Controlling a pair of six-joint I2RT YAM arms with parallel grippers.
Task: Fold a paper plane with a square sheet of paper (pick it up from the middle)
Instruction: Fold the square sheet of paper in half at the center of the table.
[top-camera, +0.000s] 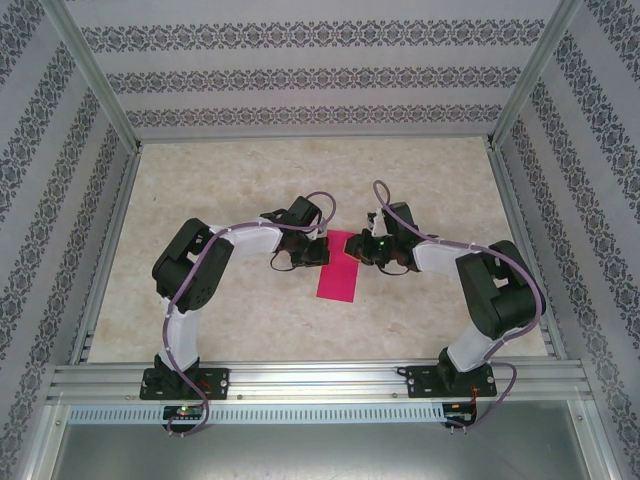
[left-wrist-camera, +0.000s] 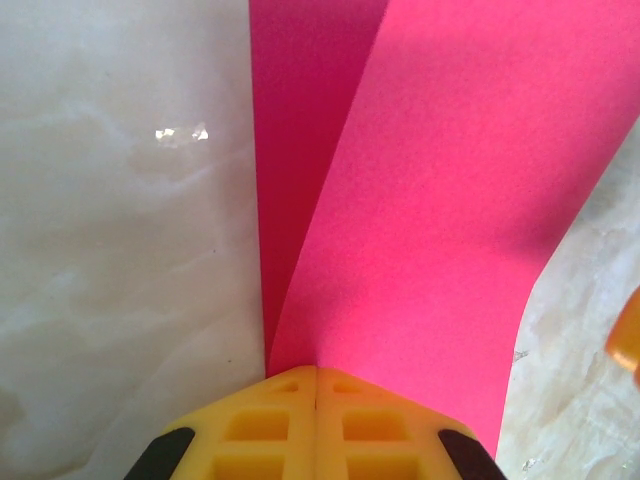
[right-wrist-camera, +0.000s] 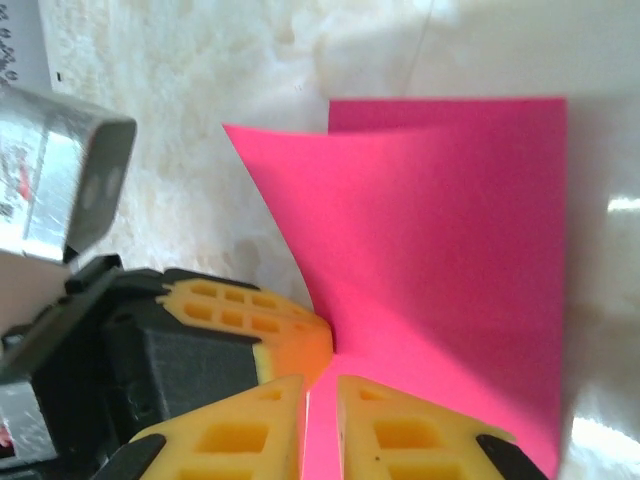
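Pink sheet of paper (top-camera: 337, 270) lies half-folded on the table (top-camera: 250, 180). Left gripper (left-wrist-camera: 316, 372) pinches its raised flap; right gripper (right-wrist-camera: 320, 385) jaws slightly parted, paper between them.

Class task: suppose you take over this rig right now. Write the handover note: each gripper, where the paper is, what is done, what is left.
Left gripper: shut on the square sheet of paper at its far end.
Right gripper: fingers slightly parted, paper between them but not pinched.
Paper: mid-table, folded over lengthwise, upper layer bowed, not pressed flat.
Done: first fold begun.
Left: crease it, fold nose and wings.
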